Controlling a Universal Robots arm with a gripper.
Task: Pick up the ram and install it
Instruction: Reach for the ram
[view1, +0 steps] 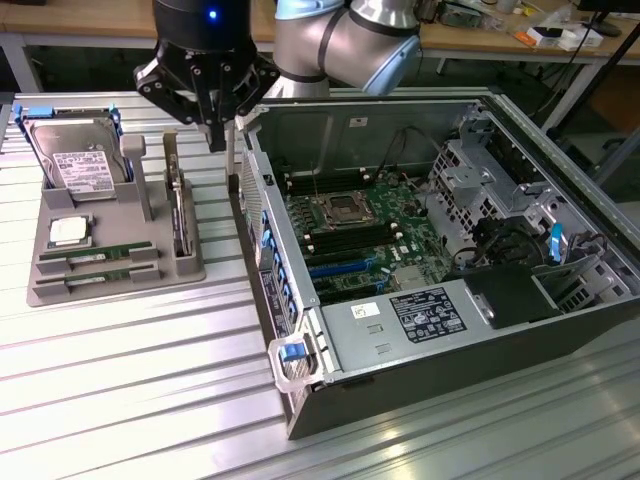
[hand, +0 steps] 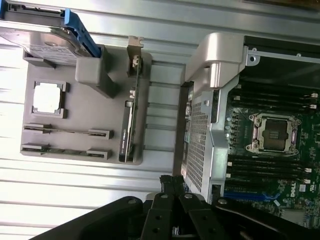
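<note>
Two green ram sticks (view1: 95, 255) (view1: 100, 274) lie edge-up in the slots at the front of the grey tray (view1: 115, 292); in the wrist view one ram stick (hand: 70, 132) appears as a thin line in its slot. My gripper (view1: 215, 138) hangs above the strip of table between the tray and the open computer case (view1: 400, 300), close to the case wall. Its dark fingers (hand: 166, 181) are together and I see nothing between them. The long black memory slots (view1: 345, 240) (hand: 265, 167) lie beside the processor socket (view1: 340, 208) on the motherboard.
The tray (hand: 85, 115) also holds a silver hard drive (view1: 80, 160) in a blue bracket, a square processor chip (view1: 68, 230) and an upright card (view1: 180, 215). The case's tall side wall (view1: 265, 240) stands between tray and motherboard. The table is ribbed metal.
</note>
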